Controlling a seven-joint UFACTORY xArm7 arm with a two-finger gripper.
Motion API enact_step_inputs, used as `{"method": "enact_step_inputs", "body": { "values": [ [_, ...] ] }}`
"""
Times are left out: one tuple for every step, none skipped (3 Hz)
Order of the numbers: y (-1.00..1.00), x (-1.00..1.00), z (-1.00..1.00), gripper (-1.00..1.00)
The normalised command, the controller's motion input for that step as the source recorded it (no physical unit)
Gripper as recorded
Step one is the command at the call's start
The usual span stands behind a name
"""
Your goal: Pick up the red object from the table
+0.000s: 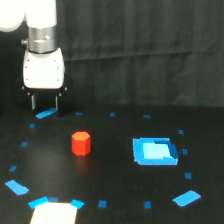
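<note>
One red object [80, 143] stands on the table [115, 165], below the empty, spread claw [45, 103]; one blue square piece [154, 151] lies farther toward the exterior view's right.

The end effector [45, 104] is showing a white body, a silver-grey collar above it and dark fingers. Below it and toward the exterior view's right, the red object [80, 143] is appearing red-orange. Farther right, a square piece [155, 151] is showing bright blue with a paler centre. The bench [110, 170] is appearing black, dotted with small blue marks. Behind, a curtain [150, 50] is hanging black.
</note>
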Motion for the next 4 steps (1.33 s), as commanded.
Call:
{"method": "enact_step_inputs", "body": {
  "values": [
    [-1.00, 0.74, -0.50, 1.00],
    [-1.00, 0.67, -0.57, 1.00],
    [-1.00, 0.90, -0.03, 0.75],
    [-1.00, 0.27, -0.10, 1.00]
  ]
}}
